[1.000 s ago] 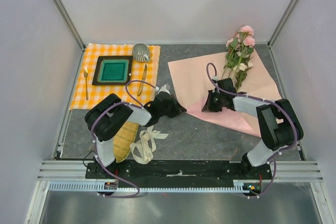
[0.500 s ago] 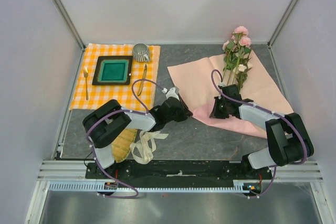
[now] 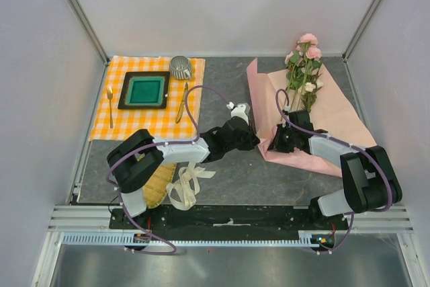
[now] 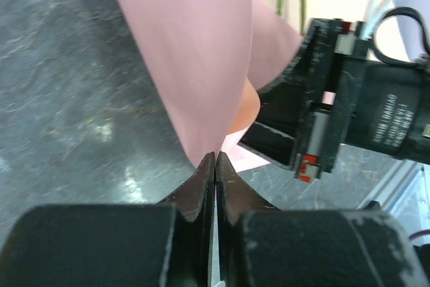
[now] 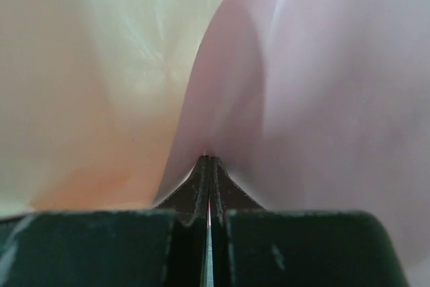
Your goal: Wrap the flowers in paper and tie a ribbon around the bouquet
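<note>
The wrapping had only begun. The big thin pink sheet of paper (image 3: 339, 115) lay on the right of the table (image 3: 269, 179), its left edge lifted beside the pale pink flowers with long green stems (image 3: 306, 65) lying on it. The left gripper (image 4: 215, 159) was pinched shut on that edge. The right gripper (image 5: 208, 159) was pinched shut on the paper too, maybe near the stem ends; that was hard to see. The long cream ribbon (image 3: 187, 185) lay loose, not tied.
</note>
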Motion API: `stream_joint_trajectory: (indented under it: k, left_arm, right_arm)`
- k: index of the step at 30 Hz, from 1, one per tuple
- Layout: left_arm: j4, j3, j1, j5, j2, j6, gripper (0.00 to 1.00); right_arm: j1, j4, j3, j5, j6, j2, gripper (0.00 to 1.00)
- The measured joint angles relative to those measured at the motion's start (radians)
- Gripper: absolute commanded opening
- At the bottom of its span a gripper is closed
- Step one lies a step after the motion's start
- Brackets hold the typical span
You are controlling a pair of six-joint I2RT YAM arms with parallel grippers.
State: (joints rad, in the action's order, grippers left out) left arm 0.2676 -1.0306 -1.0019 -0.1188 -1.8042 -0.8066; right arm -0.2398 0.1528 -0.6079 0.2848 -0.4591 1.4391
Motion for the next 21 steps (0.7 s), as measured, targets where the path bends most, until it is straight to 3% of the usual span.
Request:
stream_joint_trajectory:
  k: [3, 8, 9, 14, 21]
  left_arm:
    - [-0.059, 0.008, 0.024, -0.002, 0.016, -0.028, 0.43]
    - [-0.063, 0.103, 0.143, 0.083, 0.057, -0.098, 0.63]
    - [-0.064, 0.114, 0.169, 0.103, 0.058, -0.108, 0.78]
    - [-0.136, 0.095, 0.321, 0.238, 0.032, -0.148, 0.80]
    - [-0.226, -0.073, 0.421, 0.328, -0.101, -0.148, 0.81]
  right_arm:
    - [0.000, -0.002, 0.000, 0.007, 0.004, 0.002, 0.00]
    - [0.000, -0.002, -0.001, 0.014, 0.026, 0.003, 0.00]
    - [0.000, -0.001, -0.002, 0.016, 0.031, 0.005, 0.00]
    - [0.000, 0.008, -0.019, 0.027, 0.056, 0.023, 0.00]
    - [0.000, 0.048, -0.075, 0.034, 0.092, 0.069, 0.00]
